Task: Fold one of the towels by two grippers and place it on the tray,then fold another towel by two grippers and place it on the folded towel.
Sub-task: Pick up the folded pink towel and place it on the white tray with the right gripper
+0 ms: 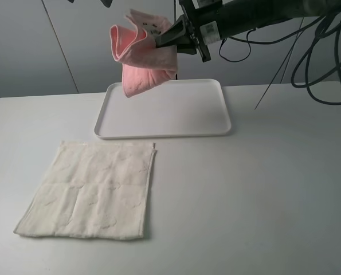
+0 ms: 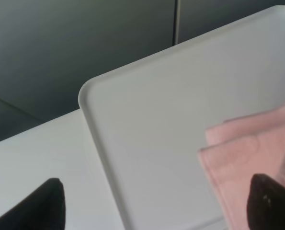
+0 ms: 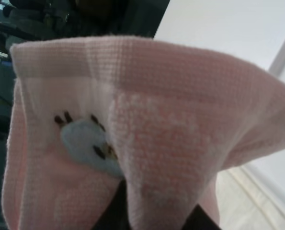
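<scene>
The pale pink towel [image 1: 144, 57] hangs bunched and folded in the air over the back left part of the white tray [image 1: 176, 109]. My right gripper [image 1: 171, 39] reaches in from the upper right and is shut on the towel's right side. In the right wrist view the pink towel [image 3: 147, 120] fills the frame, and the right gripper [image 3: 156, 218] shows only as dark finger bases. The left gripper [image 2: 159, 206] is open, its black fingertips [image 2: 49, 203] far apart above the tray [image 2: 147, 120] corner, beside the pink towel [image 2: 247, 148]. The cream-white towel [image 1: 93, 192] lies flat in front of the tray.
Black cables [image 1: 325, 51] hang from the right arm at the upper right, above the white table [image 1: 262, 195]. A grey wall stands behind the table. The cream towel lies close to the table's front left edge.
</scene>
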